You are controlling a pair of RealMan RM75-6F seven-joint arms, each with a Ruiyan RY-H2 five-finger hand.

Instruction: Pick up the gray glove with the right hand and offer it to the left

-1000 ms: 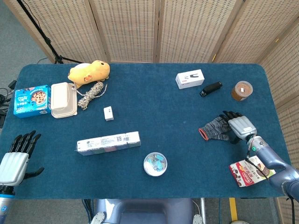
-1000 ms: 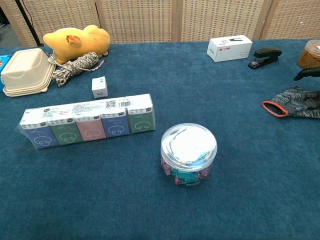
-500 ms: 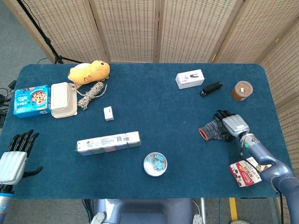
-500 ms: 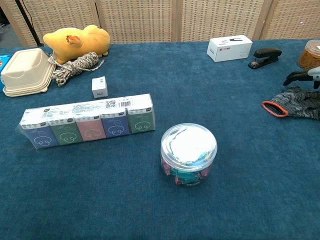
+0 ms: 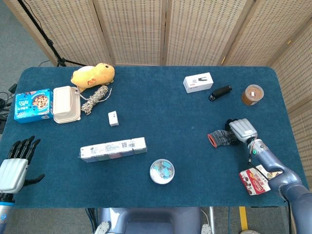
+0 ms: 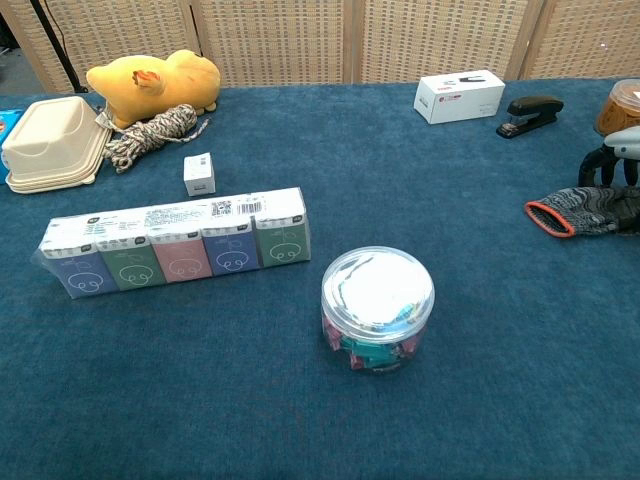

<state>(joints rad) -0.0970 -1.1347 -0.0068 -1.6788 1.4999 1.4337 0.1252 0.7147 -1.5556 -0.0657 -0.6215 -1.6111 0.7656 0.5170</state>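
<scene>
Blue cloth (image 5: pixel 161 112) covers the whole table, with wicker screens (image 5: pixel 131 29) standing behind it. Far left, my left hand (image 5: pixel 13 165) hangs off the table's near corner, fingers spread, nothing in it. On the cloth at that end sit a blue snack box (image 5: pixel 33 104) and, touching it, a cream clamshell container (image 5: pixel 67 104). Just past that lies a coil of rope (image 5: pixel 96 99) with a yellow plush toy (image 5: pixel 92 75) right behind it. A small white box (image 5: pixel 113 118) stands alone, and nearer me a long multipack of tissues (image 5: pixel 113 149) lies flat. Centre front, there's a clear round jar (image 6: pixel 377 308) with coloured bits inside. Further back and right, a white carton (image 5: pixel 198 82) sits next to a black stapler (image 5: pixel 220 92), then a brown lidded cup (image 5: pixel 252 94) near the far right edge. Now the business end: the gray glove (image 5: pixel 222 138), orange cuff pointing left, lies on the cloth at the right side, and my right hand (image 5: pixel 241 130) is down on its finger end, fingers curled onto the fabric. Whether they actually grip it, I can't tell. Beside my right forearm lies a red snack packet (image 5: pixel 256 181).
</scene>
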